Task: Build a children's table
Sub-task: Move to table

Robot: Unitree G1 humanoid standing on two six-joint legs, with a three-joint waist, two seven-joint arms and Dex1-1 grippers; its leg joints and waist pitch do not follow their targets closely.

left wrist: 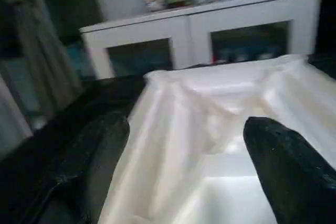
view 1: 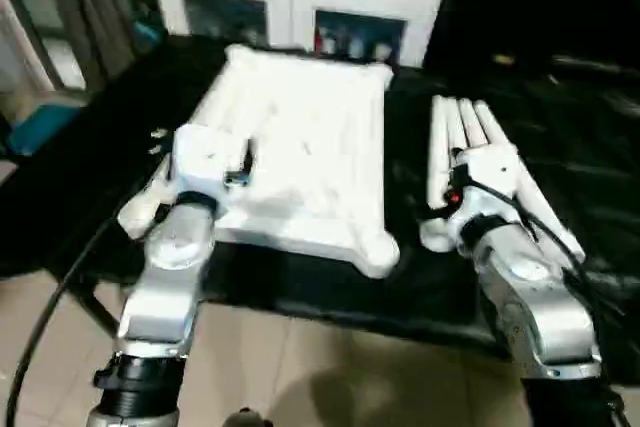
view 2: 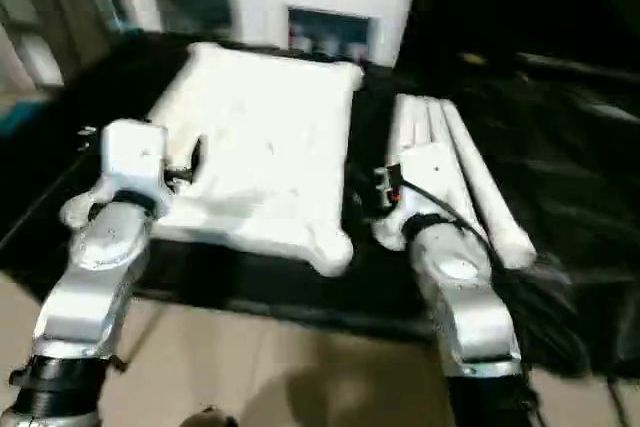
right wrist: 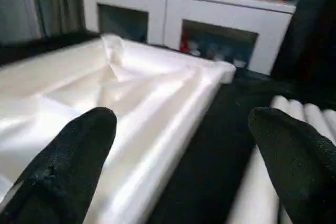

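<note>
L gripper [left wrist: 184,177] is held over the near-left part of the table top [view 1: 300,137], fingers [left wrist: 283,166] spread wide apart, nothing clamped. In the L wrist view one finger is seen over the black cloth [view 1: 90,197] just outside the top's left edge, the other over the white ribbed underside; the edge is thus straddled, prob. so the rim can be pinched or the slab steadied. No contact can be confirmed.

The top lies ahead of and between both grippers, flat on the cloth-covered work surface, underside up w/ rounded corner sockets [view 1: 375,252] exposed. That orientation is judged deliberate: sockets face upward so legs can be dropped in from above.

R gripper [right wrist: 178,171] is likewise wide open and empty. One finger [right wrist: 68,166] is seen above the top's right edge, the other toward the legs [view 1: 455,137], w/ a strip of black cloth in the gap ahead. The legs are laid side by side in a tight bundle just right of the top, running away from the R hand, their near ends close by it. Placement beside the R arm is read as a staging spot for easy pickup. None is fitted yet; assembly is judged at its start.

Beyond both hands, a white cabinet [left wrist: 199,30] w/ glass doors stands behind the surface.
</note>
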